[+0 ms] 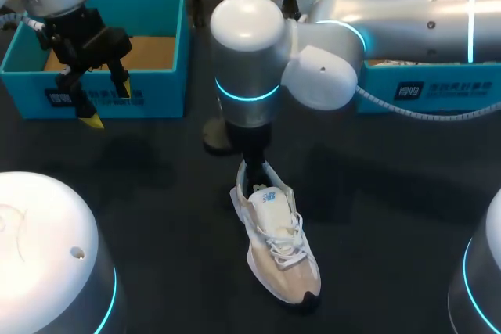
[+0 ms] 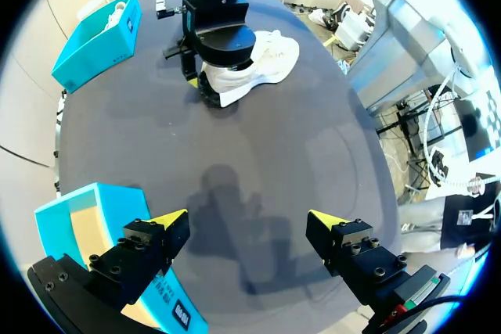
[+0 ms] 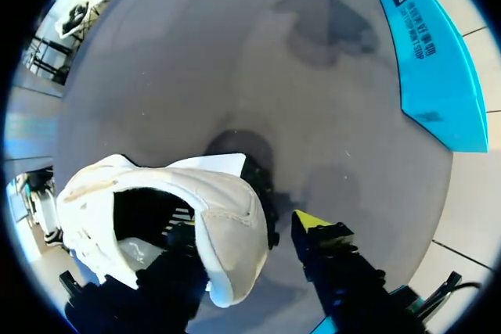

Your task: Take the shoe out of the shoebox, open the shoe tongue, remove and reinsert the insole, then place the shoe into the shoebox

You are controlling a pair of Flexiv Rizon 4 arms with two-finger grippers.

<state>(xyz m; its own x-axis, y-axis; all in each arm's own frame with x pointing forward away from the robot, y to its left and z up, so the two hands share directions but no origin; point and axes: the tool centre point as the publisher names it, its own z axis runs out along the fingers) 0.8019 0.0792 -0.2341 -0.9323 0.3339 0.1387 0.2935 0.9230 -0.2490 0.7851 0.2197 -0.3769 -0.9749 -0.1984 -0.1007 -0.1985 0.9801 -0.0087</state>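
A white and beige sneaker [image 1: 278, 248] lies on the dark table [image 1: 156, 193], toe toward the front edge, and is also seen in the left wrist view [image 2: 258, 64]. My right arm reaches past the middle, its gripper [image 1: 253, 168] down at the heel. In the right wrist view this gripper [image 3: 246, 224] straddles the heel wall of the shoe [image 3: 172, 193]: one finger is inside the collar, and the yellow-tipped finger [image 3: 313, 220] stands just outside, a sliver apart. My left gripper [image 1: 108, 103] hangs open and empty [image 2: 249, 219] over the front wall of the left shoebox [image 1: 160, 87].
A second teal shoebox [image 1: 438, 87] stands at the back right, behind my right arm. The left box's front wall sits right under the left fingers. A teal box [image 3: 438, 76] also shows beyond the shoe in the right wrist view.
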